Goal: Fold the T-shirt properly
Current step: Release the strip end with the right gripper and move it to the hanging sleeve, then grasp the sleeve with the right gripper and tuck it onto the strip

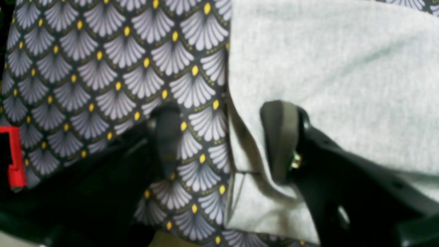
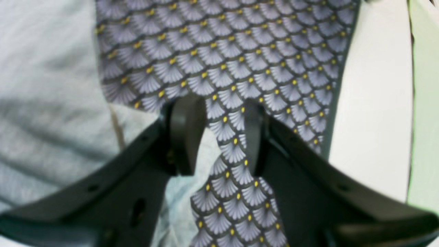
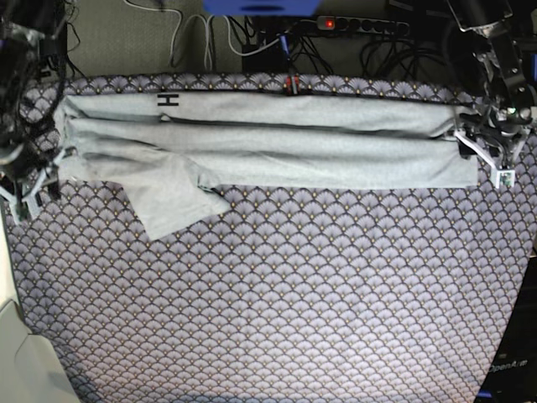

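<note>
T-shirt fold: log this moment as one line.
T-shirt: long band across fan-patterned cloth, one sleeve sticking out | left claw: open at shirt's edge | right claw: open at other end

Soft even light, faint shadows; both wrist views blurred, nearest black gripper fingers (image 1: 279,137) most unfocused.

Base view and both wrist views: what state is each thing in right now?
T-shirt: folded lengthwise into a long band, one sleeve sticking out, flat on the cloth.
Patterned cloth: spread flat under the shirt.
Left tool: open, straddling the shirt's edge.
Right tool: open, over the shirt's other end.
Power strip: red switch lit.
</note>
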You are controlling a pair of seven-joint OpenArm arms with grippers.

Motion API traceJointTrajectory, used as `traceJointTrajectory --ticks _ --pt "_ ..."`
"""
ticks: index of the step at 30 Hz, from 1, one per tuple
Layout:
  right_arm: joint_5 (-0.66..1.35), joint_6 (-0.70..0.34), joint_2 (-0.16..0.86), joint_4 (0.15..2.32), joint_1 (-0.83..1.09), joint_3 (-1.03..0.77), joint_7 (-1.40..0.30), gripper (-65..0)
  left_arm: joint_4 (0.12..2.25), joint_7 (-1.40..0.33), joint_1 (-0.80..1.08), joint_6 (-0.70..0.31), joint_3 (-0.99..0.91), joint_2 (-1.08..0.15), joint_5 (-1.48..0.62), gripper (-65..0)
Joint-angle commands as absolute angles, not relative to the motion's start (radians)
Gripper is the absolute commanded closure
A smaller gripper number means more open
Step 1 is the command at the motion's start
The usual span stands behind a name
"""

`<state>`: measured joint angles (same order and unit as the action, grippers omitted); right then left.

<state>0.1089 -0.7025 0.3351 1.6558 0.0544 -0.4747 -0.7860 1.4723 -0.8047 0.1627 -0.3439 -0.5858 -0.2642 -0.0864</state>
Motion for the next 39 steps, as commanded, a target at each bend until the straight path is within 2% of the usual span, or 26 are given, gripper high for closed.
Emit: traceJointTrajectory --ticks 1,5,11,22,29,39 --pt "0.114 -0.698 0.351 1.652 0.001 -0.464 -0.8 -23.8 1.483 -0.803 0.156 -0.341 -0.59 -0.278 -0.081 -36.8" --pt "0.114 -0.698 0.323 1.55 -0.145 -0.426 -0.926 -23.8 1.483 -0.803 0.154 -0.341 -0.59 -0.277 -0.081 -36.8" --pt "0.114 -0.698 0.277 1.417 -0.282 -0.398 -1.01 -23.8 1.483 -0.803 0.154 -0.341 -0.59 -0.277 -0.081 -36.8" --pt "0.108 -0.698 0.159 1.383 -0.311 -0.308 -1.0 -23.8 1.483 -0.803 0.154 -0.341 -0.59 -0.277 -0.081 -36.8" --pt "0.11 -0.698 0.173 1.225 -0.34 -0.277 -0.866 -23.8 1.483 -0.803 0.154 -0.341 -0.59 -0.277 -0.081 -36.8" --pt "0.108 -0.698 0.194 1.05 -0.397 -0.278 -0.8 -23.8 1.477 -0.803 0.128 -0.34 -0.59 -0.275 -0.079 -36.8"
